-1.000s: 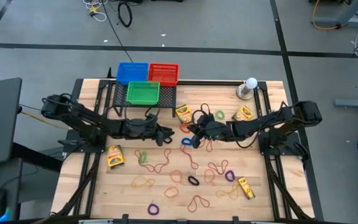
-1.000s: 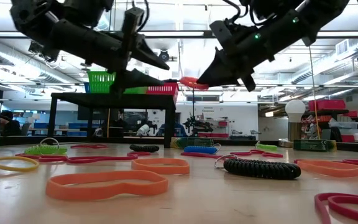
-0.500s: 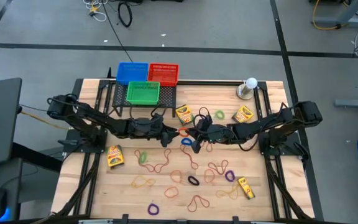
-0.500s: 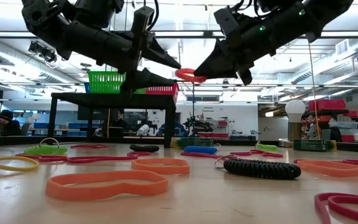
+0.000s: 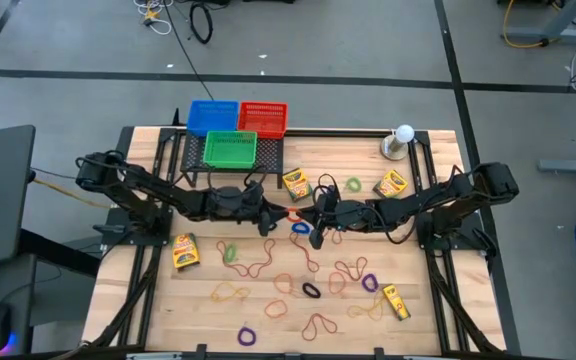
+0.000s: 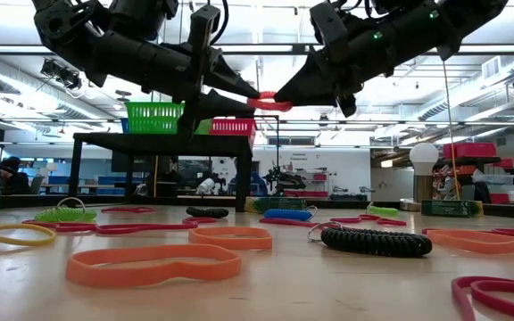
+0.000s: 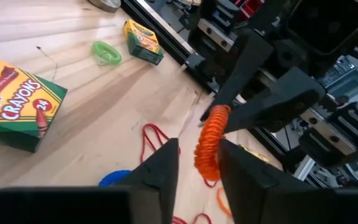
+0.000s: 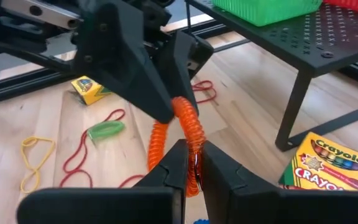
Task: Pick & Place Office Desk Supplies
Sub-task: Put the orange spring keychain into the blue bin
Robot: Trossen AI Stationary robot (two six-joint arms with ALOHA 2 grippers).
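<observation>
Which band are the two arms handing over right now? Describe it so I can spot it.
Look at the middle of the table, just in front of the black rack with three baskets. There the left gripper and right gripper meet in the air around an orange coiled band, the only one off the wood.

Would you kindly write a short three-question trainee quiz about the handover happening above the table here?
1. True or false: the orange coiled band rests on the table.
2. Which basket stands nearest the arms: A blue, B red, C green?
3. Fill in: the right pincer is shut on the ____ band, and the left pincer closes around it too.

Key: 1 false, it is held in the air; 2 C; 3 orange coiled.
</observation>
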